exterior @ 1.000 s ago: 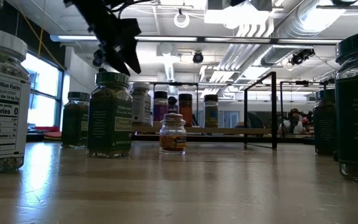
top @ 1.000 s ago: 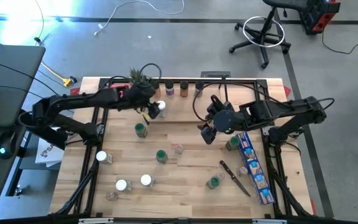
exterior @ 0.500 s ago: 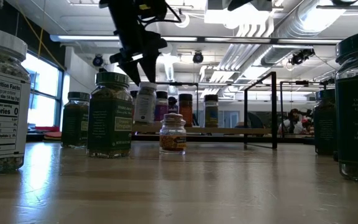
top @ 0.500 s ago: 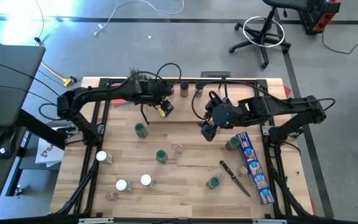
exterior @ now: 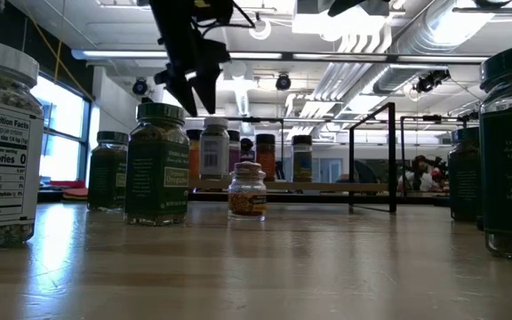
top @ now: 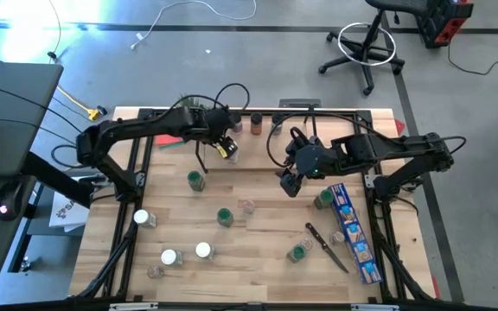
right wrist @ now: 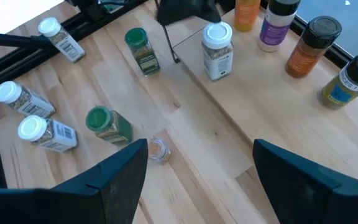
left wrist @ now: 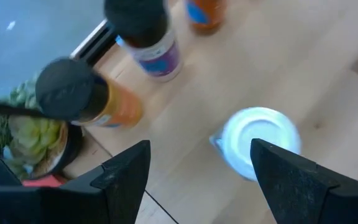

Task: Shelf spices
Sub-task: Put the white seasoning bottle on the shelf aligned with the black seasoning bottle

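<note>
Left gripper point(left wrist: 194, 165) hovered over the white-capped jar point(left wrist: 258, 142) on the shelf point(right wrist: 272, 134), jaws wide; right gripper point(right wrist: 194, 165) waited mid-bench, jaws wide.

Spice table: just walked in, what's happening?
The left gripper is open above a white-capped jar standing upright on the shelf, beside the jars already lined up there. The right gripper is open over mid-table, holding nothing. Many jars are not yet shelved, among them a green-capped jar and a small clear jar, beside a blue box.
</note>
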You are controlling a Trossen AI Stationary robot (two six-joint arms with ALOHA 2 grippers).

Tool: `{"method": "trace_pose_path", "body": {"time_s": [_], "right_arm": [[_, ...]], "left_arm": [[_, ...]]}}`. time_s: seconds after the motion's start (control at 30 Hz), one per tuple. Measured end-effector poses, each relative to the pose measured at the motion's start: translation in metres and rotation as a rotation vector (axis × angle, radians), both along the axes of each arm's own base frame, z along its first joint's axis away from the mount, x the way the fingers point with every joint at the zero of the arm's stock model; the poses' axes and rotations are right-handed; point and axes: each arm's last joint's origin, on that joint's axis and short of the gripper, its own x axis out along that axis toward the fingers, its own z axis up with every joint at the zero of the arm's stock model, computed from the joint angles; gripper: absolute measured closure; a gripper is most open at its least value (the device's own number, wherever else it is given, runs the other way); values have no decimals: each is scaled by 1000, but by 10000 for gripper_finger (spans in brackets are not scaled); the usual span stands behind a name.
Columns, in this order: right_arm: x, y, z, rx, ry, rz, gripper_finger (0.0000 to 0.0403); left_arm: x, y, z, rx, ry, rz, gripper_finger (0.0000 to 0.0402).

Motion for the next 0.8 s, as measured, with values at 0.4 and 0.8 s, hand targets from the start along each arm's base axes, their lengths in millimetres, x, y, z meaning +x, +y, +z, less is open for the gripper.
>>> {"method": "trace_pose_path", "body": {"time_s": [0.4, 0.8], "right_arm": [[1, 0, -1, -12, 0, 14, 118], [36, -10, -38, 76, -171, 93, 118]], "left_arm": [[-8, -11, 14, -110, -58, -315, 129], [-5, -11, 7, -190, -39, -348, 164]]}}
